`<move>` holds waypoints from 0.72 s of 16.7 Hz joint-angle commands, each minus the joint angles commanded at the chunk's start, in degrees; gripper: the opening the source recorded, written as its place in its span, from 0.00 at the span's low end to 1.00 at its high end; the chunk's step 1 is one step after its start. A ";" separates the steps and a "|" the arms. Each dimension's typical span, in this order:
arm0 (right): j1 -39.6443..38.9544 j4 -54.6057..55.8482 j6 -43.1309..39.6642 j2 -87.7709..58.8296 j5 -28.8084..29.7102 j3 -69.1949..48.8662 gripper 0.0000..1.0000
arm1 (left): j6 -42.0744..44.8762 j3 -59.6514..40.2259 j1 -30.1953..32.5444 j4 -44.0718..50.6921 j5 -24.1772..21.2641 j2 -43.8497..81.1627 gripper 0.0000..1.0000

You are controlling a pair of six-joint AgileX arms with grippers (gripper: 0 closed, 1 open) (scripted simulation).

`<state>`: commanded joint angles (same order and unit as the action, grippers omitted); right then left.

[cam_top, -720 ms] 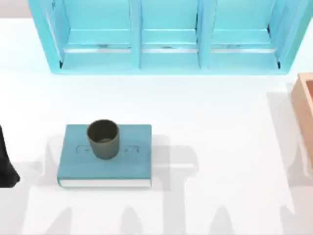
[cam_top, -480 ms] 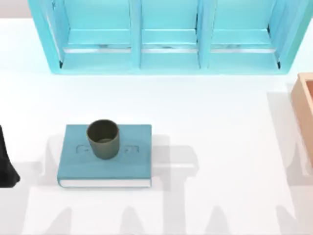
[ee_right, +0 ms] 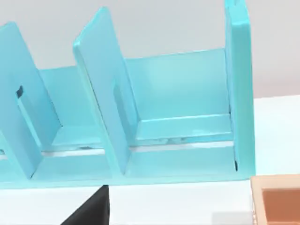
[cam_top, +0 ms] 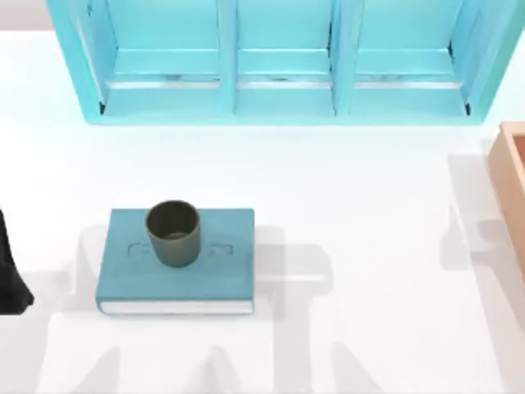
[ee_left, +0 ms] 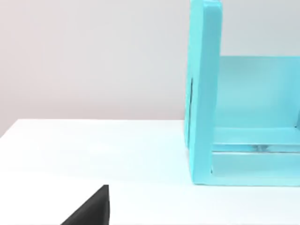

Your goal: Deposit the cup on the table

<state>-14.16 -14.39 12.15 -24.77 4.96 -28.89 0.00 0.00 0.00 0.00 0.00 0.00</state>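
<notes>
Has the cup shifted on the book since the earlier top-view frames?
No. The cup sits at the same spot on the teal book, near its far edge, unchanged relative to the shelf unit.

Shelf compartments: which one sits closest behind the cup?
The top view's left compartment of the shelf: the cup, standing on the book, lines up below it.

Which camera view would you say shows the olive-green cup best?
The top view: the cup stands upright on the teal book, whole and unobstructed. Both wrist views face the light-blue shelf instead.
</notes>
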 joint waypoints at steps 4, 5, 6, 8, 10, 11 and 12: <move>-9.09 -11.38 8.06 -18.77 3.71 -24.62 1.00 | 0.00 0.00 0.00 0.00 0.00 0.00 1.00; -11.39 -14.54 10.16 -23.88 4.61 -31.30 1.00 | 0.00 0.00 0.00 0.00 0.00 0.00 1.00; -13.67 -17.83 12.29 -29.14 5.47 -38.09 1.00 | 0.00 0.00 0.00 0.00 0.00 0.00 1.00; -18.12 -24.71 16.60 -39.99 7.02 -51.66 1.00 | 0.00 0.00 0.00 0.00 0.00 0.00 1.00; -22.39 -31.80 20.90 -51.00 8.38 -64.95 1.00 | 0.00 0.00 0.00 0.00 0.00 0.00 1.00; -24.42 -35.34 23.01 -56.43 8.95 -71.26 1.00 | 0.00 0.00 0.00 0.00 0.00 0.00 1.00; -26.38 -38.84 25.07 -61.79 9.45 -77.34 1.00 | 0.00 0.00 0.00 0.00 0.00 0.00 1.00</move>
<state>-40.54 -53.23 37.22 -86.56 14.41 -106.23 0.00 0.00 0.00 0.00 0.00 0.00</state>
